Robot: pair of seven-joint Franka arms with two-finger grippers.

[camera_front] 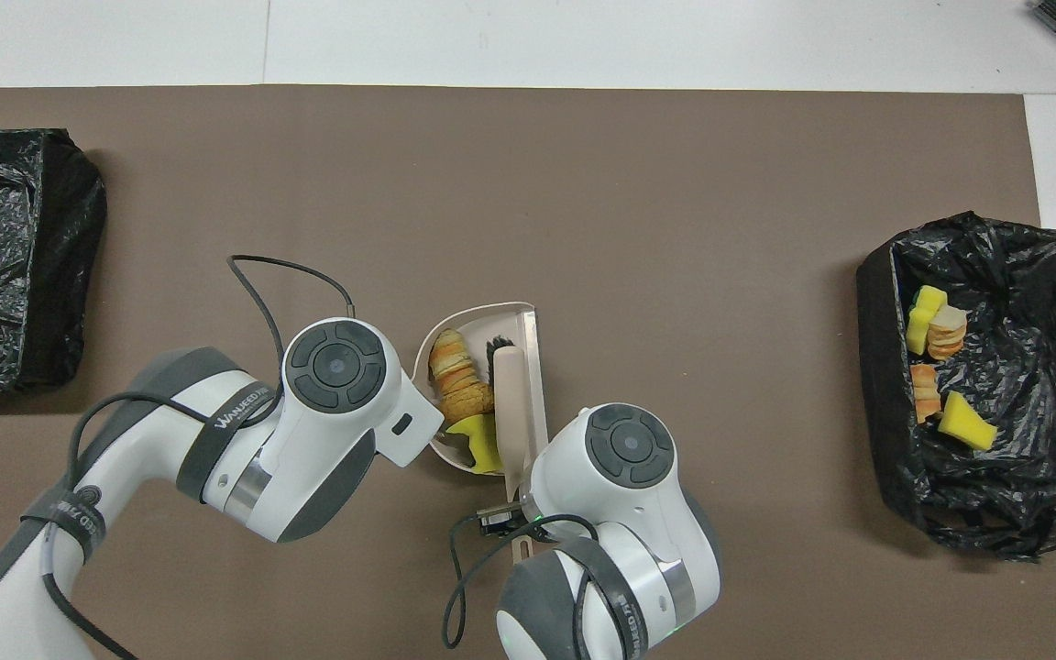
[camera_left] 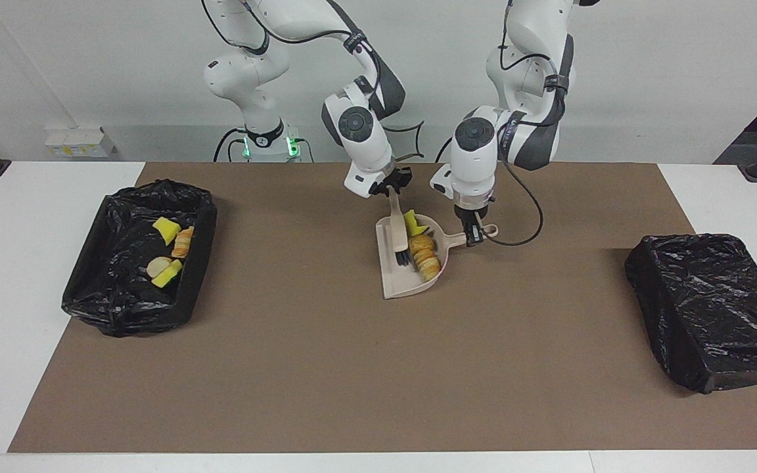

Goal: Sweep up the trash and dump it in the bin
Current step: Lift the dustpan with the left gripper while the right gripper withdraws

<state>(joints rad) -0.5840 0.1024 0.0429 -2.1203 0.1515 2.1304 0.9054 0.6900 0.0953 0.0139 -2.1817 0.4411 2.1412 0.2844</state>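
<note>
Trash (camera_left: 423, 253) lies in the dustpan (camera_left: 405, 279) whose handle the left end effector (camera_left: 474, 233) apparently grips.

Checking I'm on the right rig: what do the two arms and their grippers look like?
Both arms are glossy white with dark grey joint bands and round dark grey caps at the wrists. The left gripper and right gripper are white with black fingers. Loose black cables loop off each wrist. Grey forearm bands carry white lettering, and the right arm's base glows green.
</note>
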